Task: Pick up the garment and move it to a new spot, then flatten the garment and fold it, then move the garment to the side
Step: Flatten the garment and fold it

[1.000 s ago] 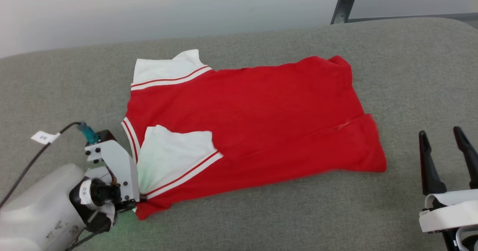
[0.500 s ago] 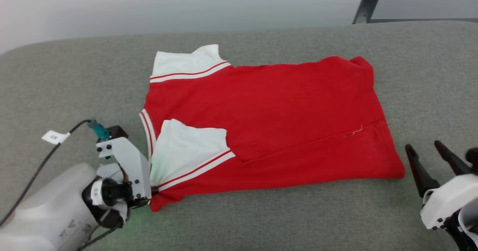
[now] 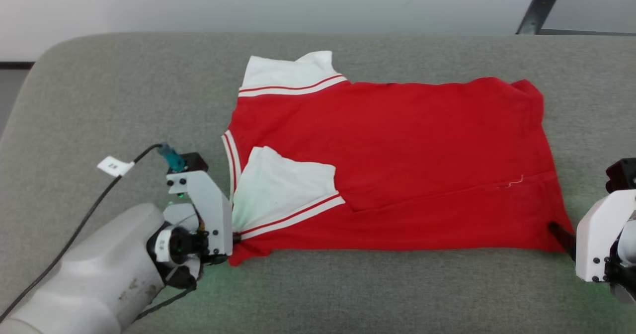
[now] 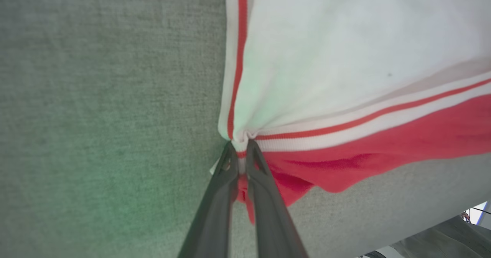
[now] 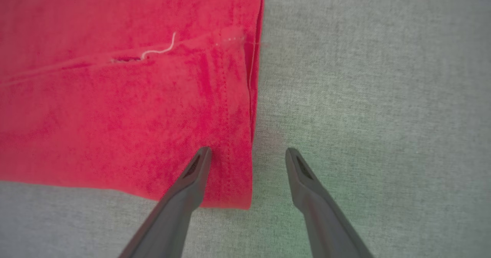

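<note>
garment (image 3: 397,175): a red jersey lying flat on the grey padded surface, stretched between the two pairs of fingers, one end at each.
near sleeve (image 3: 285,185): white, folded over the red body, fanning out from the left fingertips; its red-and-white stripe trim runs away from them on both sides.
far sleeve (image 3: 290,73): white with the same trim, on the garment's far edge, well beyond the left fingers.
loose thread (image 5: 159,50): a short white curl on the red cloth, ahead of the right fingers and off to their left in the right wrist view.
left gripper (image 4: 239,144): fingers pressed narrow together, pinching the bunched corner where the near sleeve's trim meets the red cloth; a fold of red shows in the slit between them.
right gripper (image 5: 247,152): fingers spread wide and holding nothing. In the right wrist view the left finger lies over the red cloth, the right finger over bare grey, and the garment's hemmed edge runs between the two tips. Whether either tip touches the cloth I cannot tell.
grey padded surface (image 3: 124,85): under the garment and both pairs of fingers, bare on either side of them.
cable (image 3: 89,209): black, with a white tag, trailing back from the left wrist behind its fingers.
dark metal leg (image 3: 539,6): beyond the surface's far edge, far ahead of the right fingers.
</note>
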Robot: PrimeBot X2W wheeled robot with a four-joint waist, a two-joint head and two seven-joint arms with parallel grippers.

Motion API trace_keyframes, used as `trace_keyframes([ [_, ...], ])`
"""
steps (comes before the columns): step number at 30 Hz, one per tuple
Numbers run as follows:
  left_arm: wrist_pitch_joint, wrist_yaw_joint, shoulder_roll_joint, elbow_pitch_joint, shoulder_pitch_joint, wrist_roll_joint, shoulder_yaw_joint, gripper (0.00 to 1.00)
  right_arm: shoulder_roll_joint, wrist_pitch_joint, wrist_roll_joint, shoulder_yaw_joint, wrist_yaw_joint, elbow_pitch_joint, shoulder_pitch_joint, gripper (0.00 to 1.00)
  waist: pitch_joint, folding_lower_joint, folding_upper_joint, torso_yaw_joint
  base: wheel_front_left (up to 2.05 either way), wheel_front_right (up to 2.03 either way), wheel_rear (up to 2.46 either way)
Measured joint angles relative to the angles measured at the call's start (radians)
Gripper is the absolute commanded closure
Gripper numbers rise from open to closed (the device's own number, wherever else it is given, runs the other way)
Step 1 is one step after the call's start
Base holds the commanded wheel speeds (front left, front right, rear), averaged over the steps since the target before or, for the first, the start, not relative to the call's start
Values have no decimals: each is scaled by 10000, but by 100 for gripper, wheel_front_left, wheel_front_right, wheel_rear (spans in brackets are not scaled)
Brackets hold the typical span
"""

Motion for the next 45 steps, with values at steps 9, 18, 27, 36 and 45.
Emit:
trace_keyframes([
  [9,-117,-487,-600,529,-432,121,36,100,288,1605,-631,-359,2,846,-821,0,381,0,0,414,0,0,0],
  [18,-142,-959,-968,1208,-638,113,96,100,332,2888,-546,-579,0,1210,-1286,100,530,0,0,649,0,0,0],
  [27,23,-1139,-867,1354,-587,13,111,100,265,3290,-125,-894,0,832,-900,100,231,0,1,671,0,0,0],
  [36,353,-529,-88,451,-105,-54,27,100,245,3710,276,-1047,2,33,-7,100,-167,1,0,704,0,0,0],
  [45,485,533,999,-1714,935,-92,-209,100,339,4153,677,-1304,2,-1014,1276,100,-434,0,0,739,0,0,0],
])
